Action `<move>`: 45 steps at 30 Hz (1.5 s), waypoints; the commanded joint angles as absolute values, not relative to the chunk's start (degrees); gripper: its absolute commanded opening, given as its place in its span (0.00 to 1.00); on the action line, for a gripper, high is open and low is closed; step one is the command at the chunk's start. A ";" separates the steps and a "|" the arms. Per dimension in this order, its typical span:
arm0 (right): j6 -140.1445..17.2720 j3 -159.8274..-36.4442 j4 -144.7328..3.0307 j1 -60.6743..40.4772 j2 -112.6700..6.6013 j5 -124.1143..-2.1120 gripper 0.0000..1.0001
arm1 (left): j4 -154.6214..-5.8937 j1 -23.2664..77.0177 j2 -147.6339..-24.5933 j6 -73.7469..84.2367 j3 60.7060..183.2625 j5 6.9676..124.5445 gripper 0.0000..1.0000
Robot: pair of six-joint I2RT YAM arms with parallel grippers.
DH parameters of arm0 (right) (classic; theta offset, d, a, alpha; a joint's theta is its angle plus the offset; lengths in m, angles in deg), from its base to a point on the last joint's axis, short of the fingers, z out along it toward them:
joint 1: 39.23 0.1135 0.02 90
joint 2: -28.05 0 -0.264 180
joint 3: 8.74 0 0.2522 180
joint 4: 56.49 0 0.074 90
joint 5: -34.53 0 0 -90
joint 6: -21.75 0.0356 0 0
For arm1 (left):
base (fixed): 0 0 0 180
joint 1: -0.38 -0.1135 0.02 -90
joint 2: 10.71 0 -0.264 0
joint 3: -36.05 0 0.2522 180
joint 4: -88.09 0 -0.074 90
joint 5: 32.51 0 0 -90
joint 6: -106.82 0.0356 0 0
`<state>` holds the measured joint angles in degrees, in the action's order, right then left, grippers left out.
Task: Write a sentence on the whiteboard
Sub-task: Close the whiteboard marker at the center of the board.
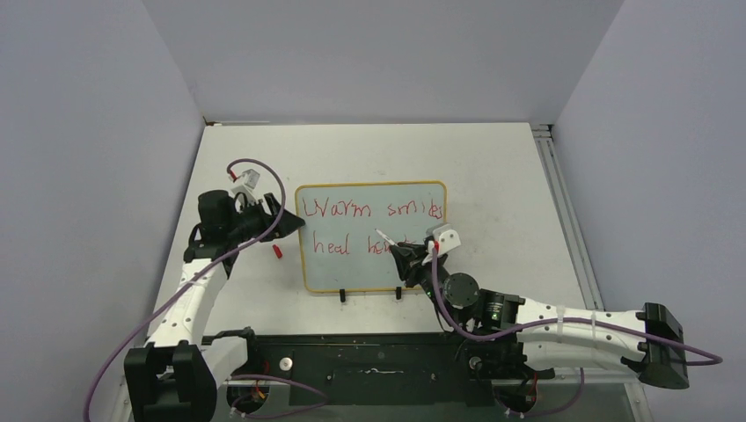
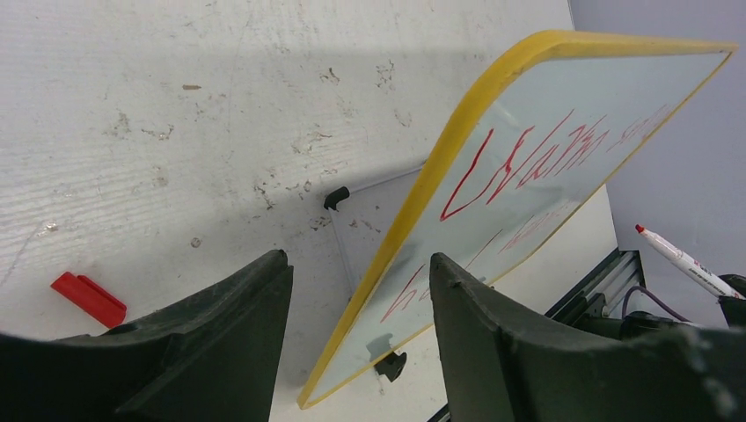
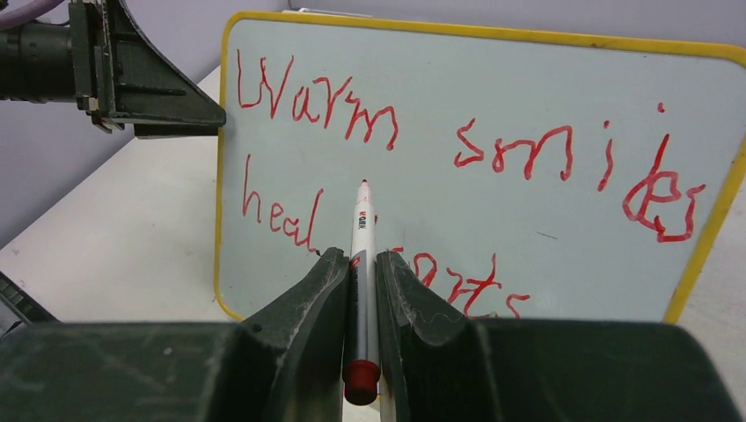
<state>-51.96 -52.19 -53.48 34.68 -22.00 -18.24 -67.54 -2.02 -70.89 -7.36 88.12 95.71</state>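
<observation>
- Top external view: the whiteboard (image 1: 370, 266) stands tilted on the table (image 1: 501, 176), with the sentence (image 1: 369, 212) in red on two lines.
- Left gripper (image 2: 359, 262) has its fingers spread on either side of the board's yellow left edge, not clamping it.
- Right gripper (image 3: 361, 257) pinches a red marker (image 3: 362, 230), its tip pointing at the board.
- Red cap (image 2: 88, 299) lies beside the left gripper.

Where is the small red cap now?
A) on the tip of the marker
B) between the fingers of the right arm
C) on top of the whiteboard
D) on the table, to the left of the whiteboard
D: the red cap lies on the table just left of the whiteboard, and the tip of the marker is bare.
</observation>
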 commanded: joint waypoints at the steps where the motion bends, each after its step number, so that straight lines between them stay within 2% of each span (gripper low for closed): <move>1: -52.85 -54.77 -46.53 34.41 -22.91 -20.28 0.05 | -68.62 -1.89 -67.17 -5.77 90.43 95.04 0.59; 8: -53.07 -55.63 -47.40 34.07 -22.22 -20.99 0.05 | -70.07 -3.14 -59.05 -5.23 89.56 88.09 0.60; 13: -53.05 -54.60 -47.08 33.82 -20.45 -20.89 0.05 | -66.74 -4.71 -52.87 -5.58 89.32 74.13 0.60; 17: -52.53 -54.25 -48.27 33.58 -18.55 -19.78 0.05 | -63.40 -6.28 -53.02 -6.77 89.80 65.41 0.60; 22: -52.29 -53.93 -50.35 33.45 -15.56 -17.63 0.05 | -59.09 -6.75 -60.12 -6.36 90.61 63.55 0.62; 27: -52.88 -53.21 -51.05 33.38 -12.70 -17.73 0.05 | -57.59 -5.60 -71.30 -4.40 92.67 64.37 0.53; 36: -52.55 -50.79 -50.98 33.29 -6.81 -19.08 0.06 | -55.22 -4.38 -84.29 -3.92 94.24 63.74 0.47; 45: -51.94 -50.38 -53.51 33.24 -2.76 -18.83 0.07 | -52.93 -1.78 -93.45 -2.54 96.65 58.00 0.42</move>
